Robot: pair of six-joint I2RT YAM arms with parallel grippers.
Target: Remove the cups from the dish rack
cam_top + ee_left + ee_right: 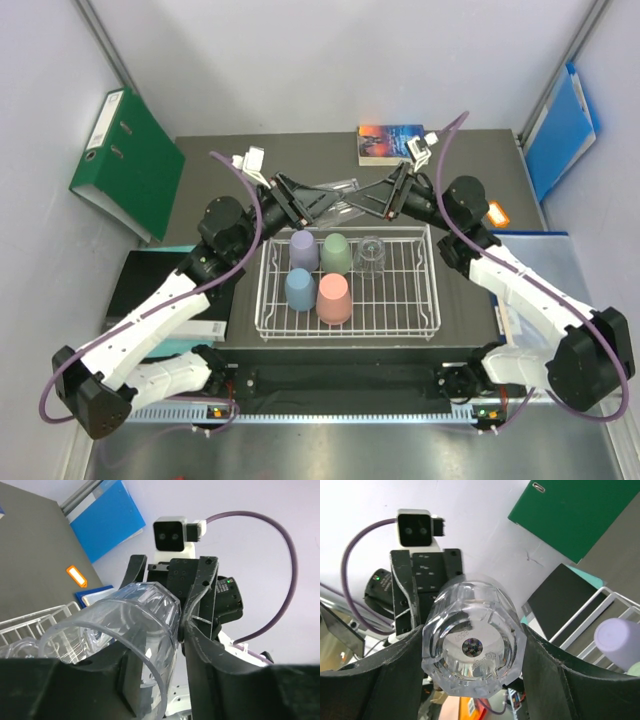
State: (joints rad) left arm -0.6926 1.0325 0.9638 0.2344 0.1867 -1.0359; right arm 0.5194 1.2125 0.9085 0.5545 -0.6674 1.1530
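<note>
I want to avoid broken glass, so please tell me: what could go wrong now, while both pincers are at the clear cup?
1. The clear glass cup hangs in the air between the left pincer and the right pincer. If one lets go too early, the smooth glass may slip and fall.
2. The two pincers stand almost nose to nose, so they may knock together.

Pale grey walls (340,60) surround a dark grey table (300,155).
</note>
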